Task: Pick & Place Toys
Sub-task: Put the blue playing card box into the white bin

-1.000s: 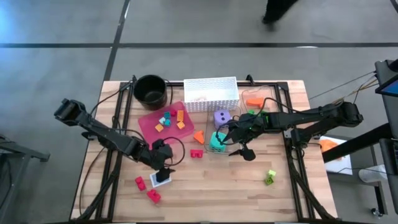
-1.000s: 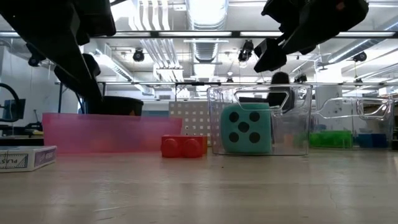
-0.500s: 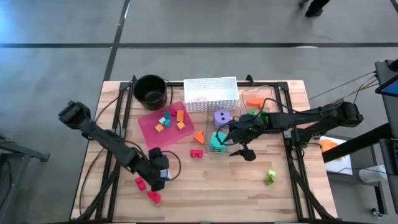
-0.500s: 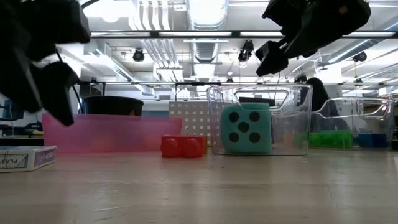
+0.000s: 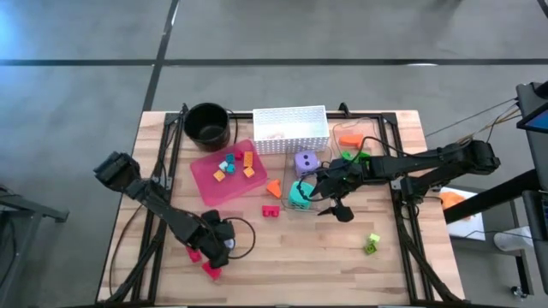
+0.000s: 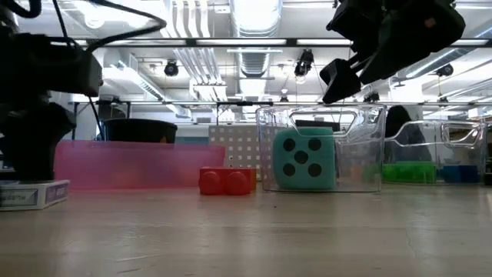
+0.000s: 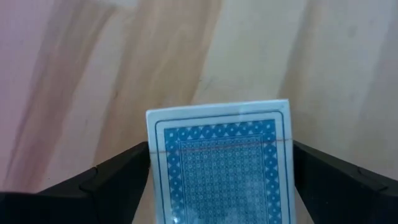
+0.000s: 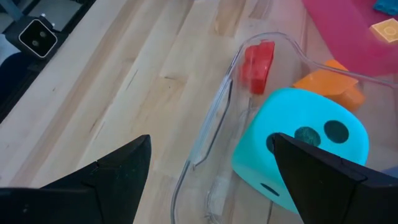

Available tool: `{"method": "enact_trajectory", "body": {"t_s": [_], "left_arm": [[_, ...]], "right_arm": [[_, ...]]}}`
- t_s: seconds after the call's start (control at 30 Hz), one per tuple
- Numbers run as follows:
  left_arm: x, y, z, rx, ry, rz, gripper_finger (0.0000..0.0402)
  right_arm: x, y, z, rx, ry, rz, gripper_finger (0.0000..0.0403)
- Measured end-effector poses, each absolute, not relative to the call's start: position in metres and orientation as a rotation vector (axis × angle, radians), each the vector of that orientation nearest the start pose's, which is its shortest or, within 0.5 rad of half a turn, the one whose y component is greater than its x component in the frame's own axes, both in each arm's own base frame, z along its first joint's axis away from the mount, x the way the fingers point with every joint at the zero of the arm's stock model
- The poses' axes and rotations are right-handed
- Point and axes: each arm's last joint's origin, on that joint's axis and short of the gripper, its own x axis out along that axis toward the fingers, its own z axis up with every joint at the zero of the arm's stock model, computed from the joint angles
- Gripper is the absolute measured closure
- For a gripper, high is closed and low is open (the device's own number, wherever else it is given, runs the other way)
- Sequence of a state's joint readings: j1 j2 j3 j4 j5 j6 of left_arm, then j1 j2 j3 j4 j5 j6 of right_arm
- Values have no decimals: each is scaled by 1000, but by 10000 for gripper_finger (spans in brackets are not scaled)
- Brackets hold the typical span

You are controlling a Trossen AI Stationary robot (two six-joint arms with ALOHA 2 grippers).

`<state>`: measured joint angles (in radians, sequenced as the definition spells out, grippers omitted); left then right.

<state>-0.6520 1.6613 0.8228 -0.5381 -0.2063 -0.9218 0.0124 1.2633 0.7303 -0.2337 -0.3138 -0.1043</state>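
Note:
A card pack with a blue patterned back (image 7: pixel 221 143) lies flat on the table near its front left. My left gripper (image 5: pixel 214 244) points down over it, open, one finger on each long side. In the low view the pack (image 6: pixel 31 194) sits under the gripper (image 6: pixel 34 154). Two red bricks (image 5: pixel 193 253) (image 5: pixel 211 270) lie close by. My right gripper (image 5: pixel 330 201) hangs open above a clear bin (image 8: pixel 205 143) that holds the teal die (image 8: pixel 298 149). The purple die (image 5: pixel 305 161) stands in that bin. My left gripper straddles the card pack from above, a finger (image 7: pixel 118 180) beside each long edge (image 7: pixel 151 168). I cannot tell whether the fingers touch the edges. The pack lies flat on the table.
The pink tray (image 5: pixel 201 175) with several bricks, the black pot (image 5: pixel 208 124) and the white basket (image 5: pixel 291 128) stand at the back. A red brick (image 5: pixel 271 211), an orange brick (image 5: pixel 274 186) and a green brick (image 5: pixel 372 244) lie loose. A second clear bin (image 5: pixel 360 137) is at the back right.
My left gripper has come down toward the table's near left and tipped to point more steeply down, so that it now stands over the card pack with its fingers still open. The pack has not moved.

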Motion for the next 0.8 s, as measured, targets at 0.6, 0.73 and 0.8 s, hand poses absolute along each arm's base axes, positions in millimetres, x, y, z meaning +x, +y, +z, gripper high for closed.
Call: {"method": "enact_trajectory", "body": {"t_s": [0.6, 0.73, 0.8], "left_arm": [[218, -161, 128, -355, 1249, 331, 30], [218, -161, 128, -320, 1256, 306, 30], [217, -160, 128, -315, 1255, 307, 30]], "right_arm": [[250, 12, 216, 17, 745, 350, 70], [250, 12, 215, 18, 747, 349, 70], [250, 12, 215, 18, 748, 349, 70]]}}
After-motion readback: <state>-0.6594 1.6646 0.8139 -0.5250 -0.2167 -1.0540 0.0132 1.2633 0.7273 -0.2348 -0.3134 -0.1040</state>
